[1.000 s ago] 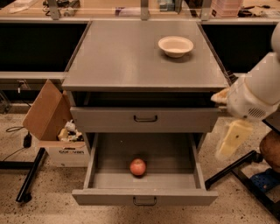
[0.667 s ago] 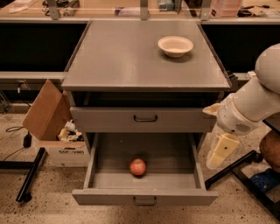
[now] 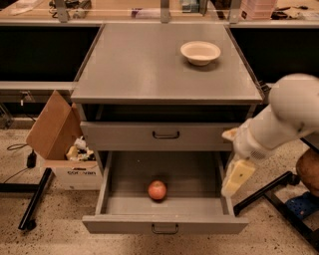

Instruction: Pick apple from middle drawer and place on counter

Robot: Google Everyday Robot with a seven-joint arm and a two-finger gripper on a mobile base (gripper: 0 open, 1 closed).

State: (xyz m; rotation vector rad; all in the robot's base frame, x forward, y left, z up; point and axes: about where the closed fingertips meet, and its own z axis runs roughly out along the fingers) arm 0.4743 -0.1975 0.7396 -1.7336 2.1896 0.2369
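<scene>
The apple (image 3: 157,190), small and red with yellowish patches, lies on the grey floor of the open middle drawer (image 3: 119,174), a little left of its centre. The drawer is pulled far out, with a dark loop handle on its front. My gripper (image 3: 236,178) hangs from the white arm at the right, over the drawer's right side wall, to the right of the apple and apart from it. It holds nothing that I can see. The counter (image 3: 149,64) is the flat grey cabinet top above.
An off-white bowl (image 3: 200,52) stands on the counter at the back right. The drawer above (image 3: 165,135) is shut. An open cardboard box (image 3: 62,149) sits on the floor to the left, with black stand legs (image 3: 35,199) beside it. A wooden workbench (image 3: 124,10) runs behind.
My arm and gripper have moved left and down, from beside the cabinet's right edge to over the open drawer's right wall. The apple and bowl have not moved.
</scene>
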